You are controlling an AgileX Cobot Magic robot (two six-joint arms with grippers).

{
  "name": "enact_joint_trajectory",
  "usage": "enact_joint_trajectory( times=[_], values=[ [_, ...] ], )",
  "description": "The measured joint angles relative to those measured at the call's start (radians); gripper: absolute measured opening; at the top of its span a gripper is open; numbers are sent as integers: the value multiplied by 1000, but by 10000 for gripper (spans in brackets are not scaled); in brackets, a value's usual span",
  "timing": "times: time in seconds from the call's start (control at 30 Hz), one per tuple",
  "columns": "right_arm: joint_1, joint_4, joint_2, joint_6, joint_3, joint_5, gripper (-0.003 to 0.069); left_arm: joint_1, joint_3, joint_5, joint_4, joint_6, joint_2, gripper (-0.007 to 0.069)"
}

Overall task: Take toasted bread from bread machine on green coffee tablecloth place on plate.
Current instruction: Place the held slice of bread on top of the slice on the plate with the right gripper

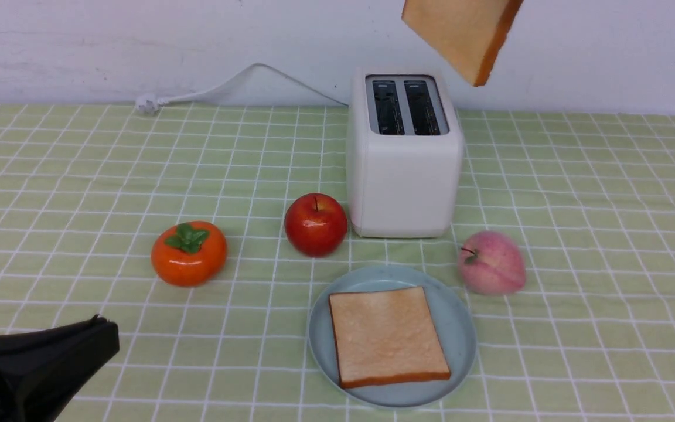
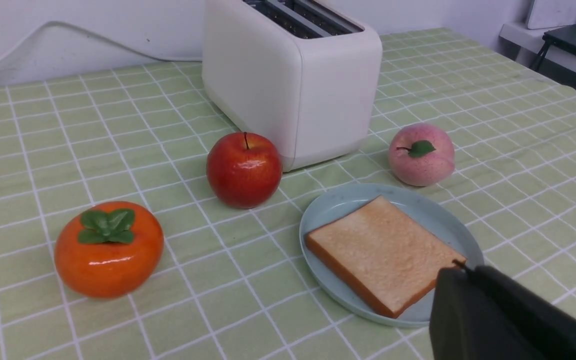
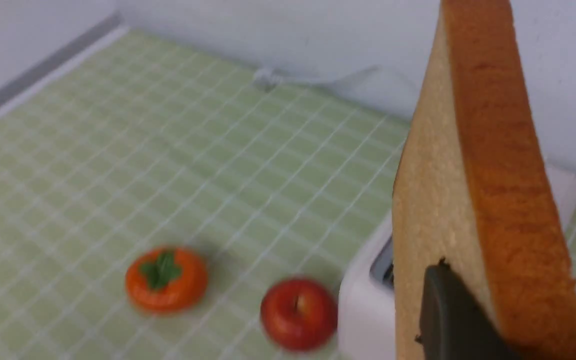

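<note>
The raised slice (image 1: 460, 35) hangs tilted in the air above the far right corner of the bread machine (image 1: 405, 176), its pale speckled face and orange-brown crust showing. The right jaws pinch it, parted only by the bread's thickness, one dark finger (image 3: 448, 310) flat on its face. The flat slice (image 1: 387, 335) lies on the plate (image 1: 463, 328), which sits on the green coffee tablecloth (image 1: 79, 176) in front of the white bread machine.

A red apple (image 1: 316, 224) stands close against the machine's front left corner; whether they touch I cannot tell. A peach (image 1: 491, 262) sits just beside the plate's far right rim, and a persimmon (image 1: 188, 253) lies further left. The cord (image 1: 226, 88) trails left along the wall.

The left jaws are closed on nothing, raised well above the near left of the surface. To the right of the peach and plate the cloth runs open.
</note>
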Motion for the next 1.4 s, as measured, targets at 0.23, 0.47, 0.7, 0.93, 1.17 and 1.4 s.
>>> enact_joint_trajectory(
  times=[0.23,0.47,0.7,0.93,1.17,1.4],
  values=[
    [0,-119,-165,85,117,196,125,0,0,0,0,0,0,-13],
    [0,-95,-323,121,475,171,125,0,0,0,-5,0,0,-13],
    [0,135,-304,25,719,102,125,0,0,0,-11,0,0,-13],
    [1,404,-144,-162,730,66,125,0,0,0,-13,0,0,-13],
    [1,620,48,-297,730,45,125,0,0,0,-14,0,0,-13],
    [1,665,177,-356,730,6,125,0,0,0,-14,0,0,-13]
  ],
)
